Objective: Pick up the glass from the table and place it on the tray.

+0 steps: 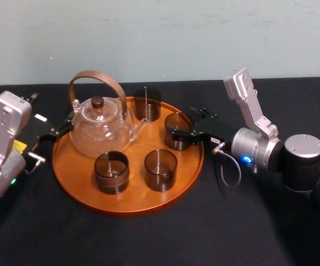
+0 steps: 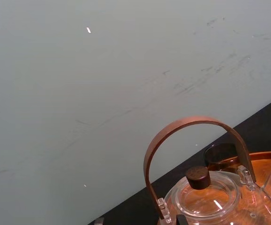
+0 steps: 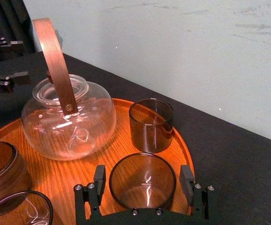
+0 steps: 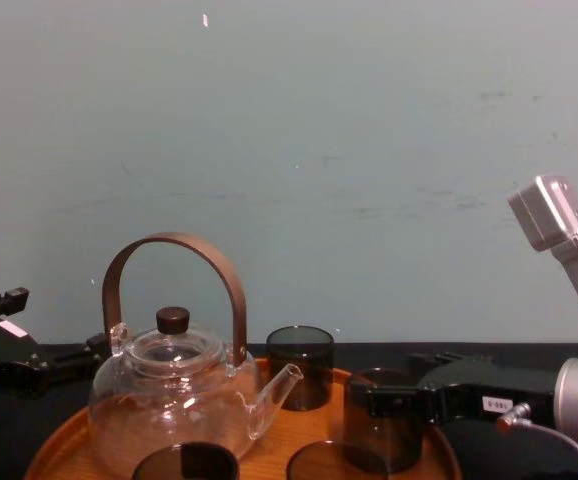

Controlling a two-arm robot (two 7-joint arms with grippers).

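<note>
The left gripper (image 1: 62, 126) hangs at the left rim of the tray (image 1: 93, 195), low over the black surface (image 1: 149, 238) and just beside the teapot (image 1: 99, 128); seen from the right wrist view, its two dark fingers stand spread with nothing between them. The round wooden tray sits in the middle of the surface. On its left half stands the clear glass teapot, upright, with a brown arched handle (image 1: 102, 77) and a dark knob (image 1: 97, 102) on the lid, its spout pointing to the right. Near the tray's front edge two dark glasses stand side by side, one (image 1: 111, 172) in front of the teapot and one (image 1: 160, 169) to the right of it. A third (image 1: 147, 103) stands at the back rim, just right of the handle. The glass (image 1: 176, 128) of the task stands upright on the tray's right side, close to the rim and apart from the others. The right gripper (image 3: 143, 180) reaches in from the right over that rim, its fingers (image 3: 100, 176) spread on either side of this glass with a narrow gap at each side, so it brackets the glass without pinching it.
</note>
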